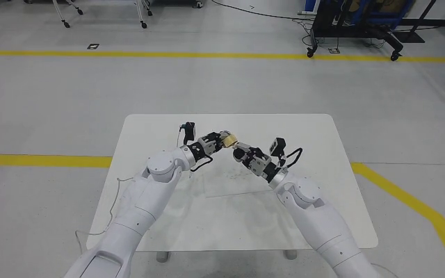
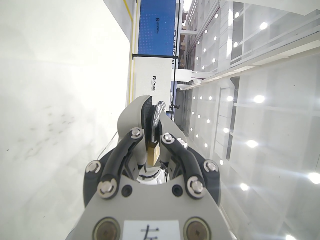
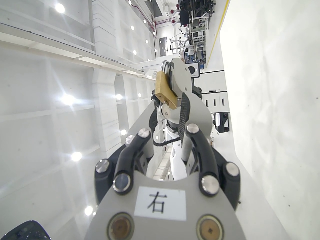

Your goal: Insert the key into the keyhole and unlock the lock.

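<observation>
1. The left hand (image 2: 154, 112) is closed on the steel shackle (image 2: 159, 108) of the lock (image 3: 163, 89), holding it in the air above the bench (image 1: 320, 215).
2. The right hand (image 3: 172, 104) sits right at the lock's base. I cannot tell whether it is closed or whether it holds the key.
3. The brass body looks rigid, smooth and dense. Held by the shackle alone, it may swivel under a twist.
4. The key is likely thin and stiff, and best pinched flat at its head.

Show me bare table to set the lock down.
Free on the table: far right corner, far left corner, near strip between both arms. Crowded: the middle, where left gripper and right gripper meet at the lock.
</observation>
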You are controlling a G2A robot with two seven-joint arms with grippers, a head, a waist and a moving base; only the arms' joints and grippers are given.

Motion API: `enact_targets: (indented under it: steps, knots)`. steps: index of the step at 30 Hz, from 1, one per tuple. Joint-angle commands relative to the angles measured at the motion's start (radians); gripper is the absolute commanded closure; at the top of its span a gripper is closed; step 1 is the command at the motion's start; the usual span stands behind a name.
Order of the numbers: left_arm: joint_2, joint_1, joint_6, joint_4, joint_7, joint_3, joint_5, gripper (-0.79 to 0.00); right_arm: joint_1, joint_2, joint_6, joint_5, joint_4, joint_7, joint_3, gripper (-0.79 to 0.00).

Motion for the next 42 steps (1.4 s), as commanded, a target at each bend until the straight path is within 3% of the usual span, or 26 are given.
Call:
enact_targets:
  steps: [1,4,15,17,23,29,34,38,42]
  knots:
    - [0.0,0.0,-0.001,-0.001,-0.002,-0.001,0.002,0.0,0.001,-0.001,0.001,-0.002,-0.001,-0.002,0.001,-0.055]
    - [0.0,0.0,-0.001,-0.001,-0.005,-0.002,0.009,0.0,0.0,-0.001,0.0,-0.003,-0.003,-0.003,0.004,0.0]
    - [-0.001,-0.002,-0.016,-0.002,-0.006,0.003,0.038,0.0,0.001,-0.005,0.026,-0.005,-0.016,-0.005,0.003,0.0]
    - [-0.001,-0.001,-0.021,-0.003,-0.007,0.004,0.042,0.0,0.002,-0.006,0.029,-0.004,-0.017,-0.005,0.002,-0.062]
    - [-0.003,-0.004,-0.017,0.0,-0.018,0.009,0.046,0.0,-0.003,-0.009,0.022,-0.003,-0.023,-0.009,0.002,0.0]
    - [-0.002,0.0,-0.051,-0.008,-0.014,0.008,0.071,0.0,-0.016,-0.01,0.032,0.024,-0.03,0.007,0.009,0.0]
    - [0.001,0.012,-0.102,-0.03,0.002,0.007,0.115,0.0,-0.005,-0.01,0.124,0.189,0.014,0.152,0.036,0.0]
    - [0.004,0.036,-0.174,-0.064,0.014,0.01,0.16,0.0,0.048,-0.008,0.286,0.368,0.131,0.352,0.069,0.0]
    - [0.006,0.052,-0.221,-0.086,0.026,0.011,0.194,0.0,0.094,-0.007,0.361,0.417,0.227,0.458,0.074,0.0]
